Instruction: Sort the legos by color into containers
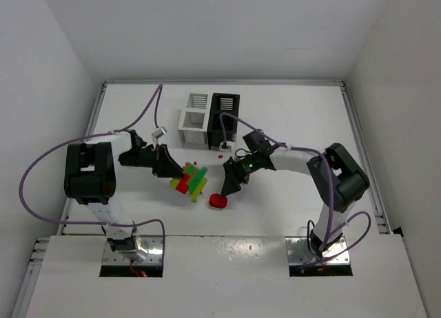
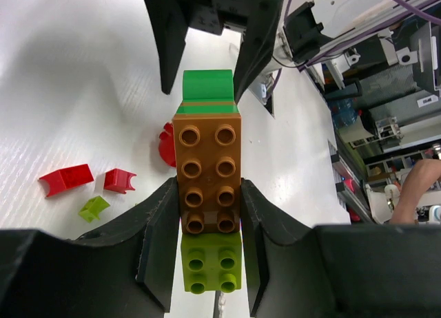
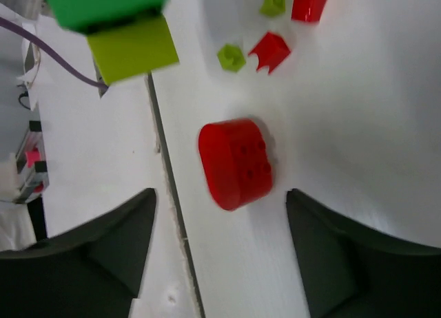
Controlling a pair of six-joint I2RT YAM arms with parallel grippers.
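Clamped in left pincer: orange-brown eight-stud brick, joined in line with yellow-green four-stud brick and smooth green piece, mid-table. Spread apart above rounded red brick on table: right pincer. Beside the stack, loose red bits and a tiny yellow-green bit. Well behind, white bins and black bin.

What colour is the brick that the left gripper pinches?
Orange-brown brick; best seen in the left wrist view.
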